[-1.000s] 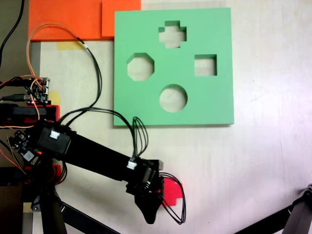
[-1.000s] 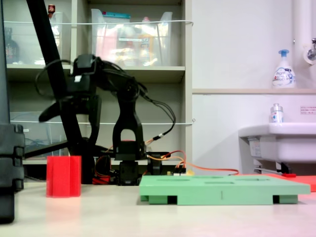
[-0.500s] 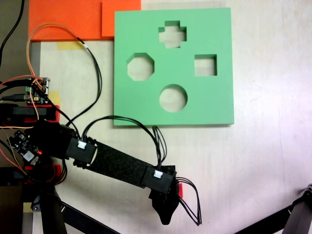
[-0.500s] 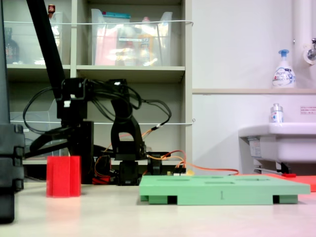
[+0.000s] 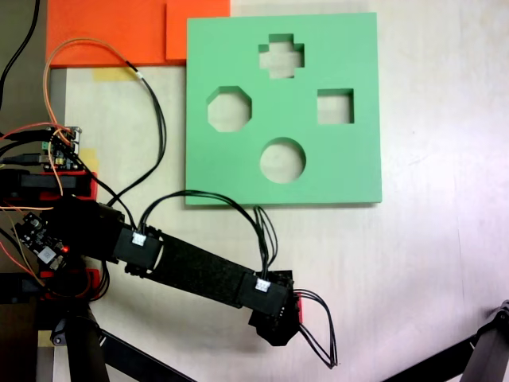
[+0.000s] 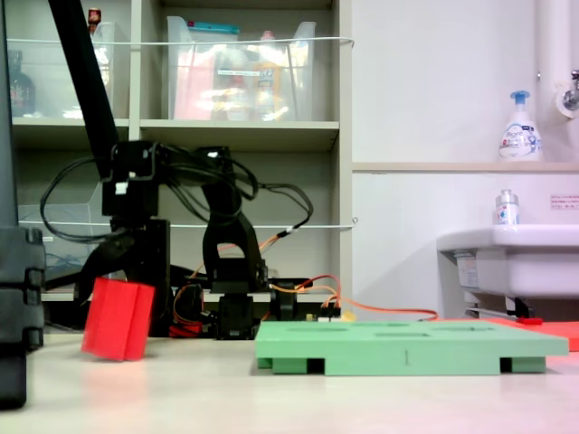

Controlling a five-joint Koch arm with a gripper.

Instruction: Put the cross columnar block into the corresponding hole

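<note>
Fingers (image 6: 107,258) meet the tilted cross columnar block (image 6: 118,319) from above.

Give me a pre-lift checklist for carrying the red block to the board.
1. Grip on the cross columnar block: cannot tell; the gripper covers it from above.
2. Block upright: not ok, it leans in the second exterior view.
3. The corresponding hole empty: ok.
4. The green board lying flat: ok.
5. Table between block and board clear: ok in the first exterior view.
6. Cables free of the block: cannot tell.
</note>
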